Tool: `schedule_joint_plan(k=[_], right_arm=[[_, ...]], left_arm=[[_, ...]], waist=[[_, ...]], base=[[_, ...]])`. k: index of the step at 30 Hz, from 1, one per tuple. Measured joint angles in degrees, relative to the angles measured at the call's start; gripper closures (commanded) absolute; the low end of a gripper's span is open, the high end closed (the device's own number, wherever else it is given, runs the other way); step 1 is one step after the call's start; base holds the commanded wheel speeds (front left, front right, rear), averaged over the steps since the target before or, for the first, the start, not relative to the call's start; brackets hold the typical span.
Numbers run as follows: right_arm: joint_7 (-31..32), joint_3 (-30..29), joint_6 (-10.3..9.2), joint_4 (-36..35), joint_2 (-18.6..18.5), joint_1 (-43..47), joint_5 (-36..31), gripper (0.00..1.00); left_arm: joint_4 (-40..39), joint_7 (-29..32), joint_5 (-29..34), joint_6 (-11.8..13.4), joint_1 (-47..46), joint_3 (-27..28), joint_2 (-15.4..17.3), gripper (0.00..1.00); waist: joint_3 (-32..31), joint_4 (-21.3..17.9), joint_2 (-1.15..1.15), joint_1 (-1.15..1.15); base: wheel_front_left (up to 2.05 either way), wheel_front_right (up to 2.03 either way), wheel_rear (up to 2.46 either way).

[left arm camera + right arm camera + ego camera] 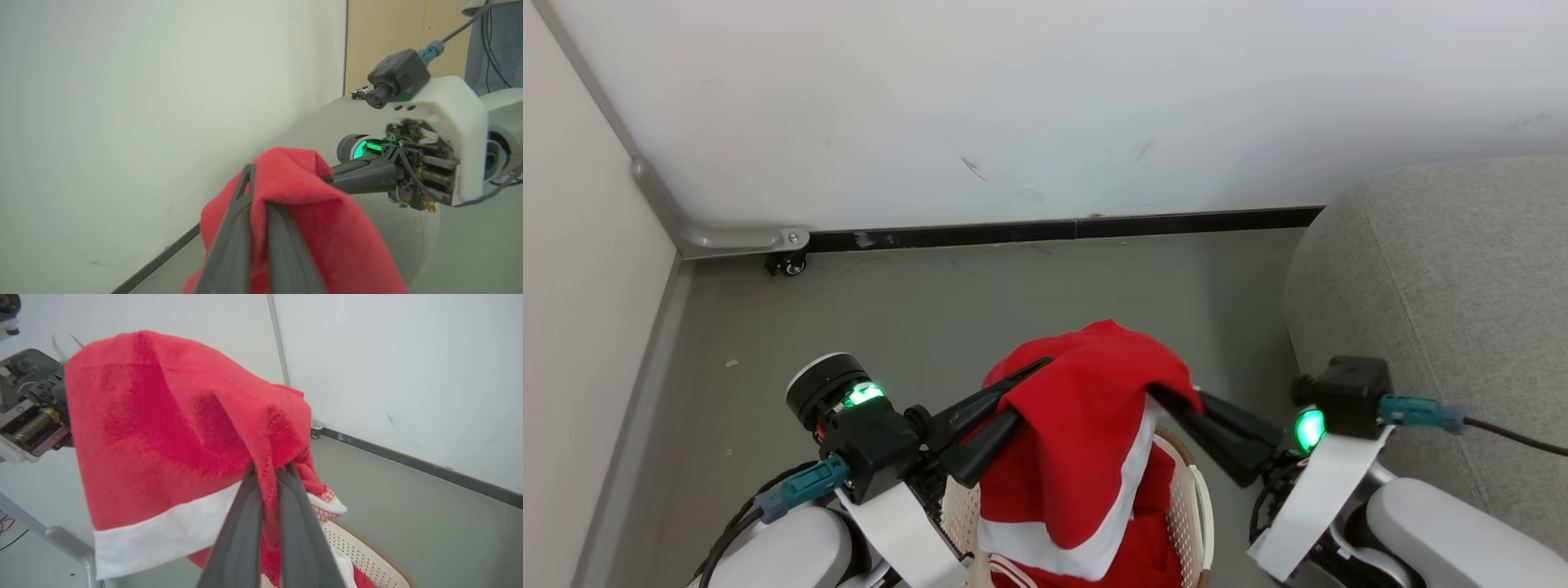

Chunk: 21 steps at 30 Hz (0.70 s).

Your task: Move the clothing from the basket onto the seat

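While closed on clothing [1078, 425], left tool [1023, 394], right tool [271, 469]

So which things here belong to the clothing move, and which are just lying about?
Belongs to the job: red garment with white band, pinched by the shut left gripper and shut right gripper; cream perforated plastic basket with brown rim; large grey fabric seat.
Just there: white wall; grey floor; black skirting strip; small caster wheel on a grey metal frame.
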Motion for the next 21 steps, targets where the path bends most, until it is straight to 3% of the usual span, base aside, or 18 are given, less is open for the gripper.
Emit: schedule_joint_plan(k=[1,4,6,7,9,10,21], right_arm=[[-0.6,-0.6,0.00,0.3,-0.1,0.0,0.0,1.00],[-2.5,-2.4,0.00,1.2,-0.4,0.0,0.4,1.00],[-3.7,-3.6,0.00,1.5,-0.5,0.0,0.5,1.00],[-4.2,-4.1,0.00,1.6,-0.5,0.0,0.6,1.00],[-5.1,-4.9,0.00,2.0,-0.6,0.0,0.8,1.00],[-5.6,-5.2,0.00,2.2,-0.6,0.0,0.8,1.00],[-7.3,-8.1,0.00,4.7,-1.8,0.0,0.8,1.00]], left_arm=[[0.2,0.0,-0.1,0.0,0.1,0.0,0.1,1.00],[0.5,0.0,-0.5,0.0,0.3,-0.3,0.1,0.71],[0.5,0.0,-1.2,0.0,0.4,-0.7,0.0,0.59],[0.4,0.0,-1.4,0.0,0.4,-1.1,-0.1,0.44],[0.3,0.0,-1.5,0.0,0.5,-1.8,-0.3,0.05],[0.1,-0.1,-1.7,0.0,0.6,-2.1,-0.3,0.00],[0.0,-0.5,-3.2,0.0,0.8,-2.5,-0.4,0.00]], waist=[[0.0,-0.2,0.00,0.00],[0.1,-0.6,0.00,0.00],[0.2,-1.0,0.00,0.00],[0.2,-1.2,0.00,0.00],[0.2,-1.5,0.00,0.00],[0.2,-1.7,0.00,0.00],[0.5,-3.2,0.00,0.00]], base=[[0.00,0.00,0.00],[0.00,0.00,0.00],[0.00,0.00,0.00],[0.00,0.00,0.00],[0.00,0.00,0.00],[0.00,0.00,0.00],[0.00,0.00,0.00]])
